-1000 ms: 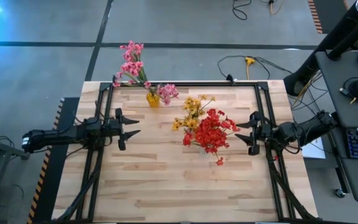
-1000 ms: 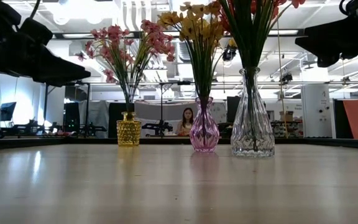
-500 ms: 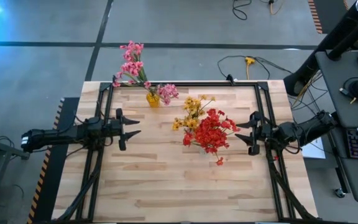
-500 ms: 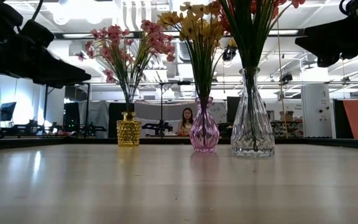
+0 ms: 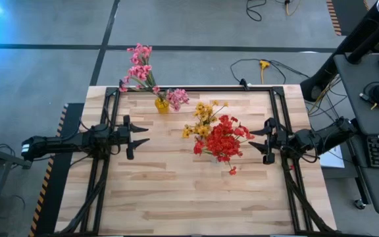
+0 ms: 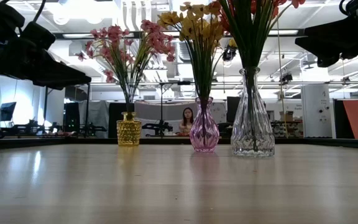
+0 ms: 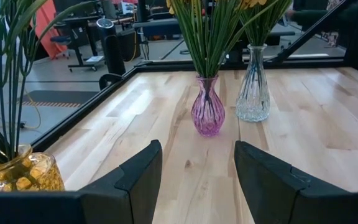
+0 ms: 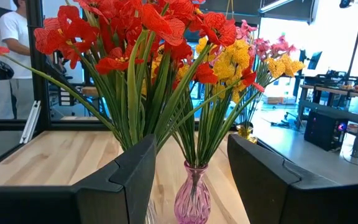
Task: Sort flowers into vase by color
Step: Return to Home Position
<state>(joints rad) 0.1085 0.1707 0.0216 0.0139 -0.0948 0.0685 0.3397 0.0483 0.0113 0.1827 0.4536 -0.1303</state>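
Left gripper [image 5: 142,135]: left table edge, fingers spread, empty. Right gripper [image 5: 255,139]: right edge, spread, empty, tips near the red artificial flowers [image 5: 221,140] in the clear ribbed glass vase [image 6: 252,124].

Pink sprays [image 5: 139,66] stand in the small yellow glass vase [image 6: 128,129], far left. Yellow sprays [image 5: 202,118] stand in the violet glass vase [image 6: 204,132], centre.

Judgement: draw the right arm straight back, slowly, clear of the blossoms.

From above, blooms hide the violet and clear vases. One red bloom [image 5: 232,170]: lying or hanging, cannot tell.

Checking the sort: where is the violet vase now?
Low view: the violet vase stands mid-table, between the yellow vase and the clear vase, holding yellow flowers.
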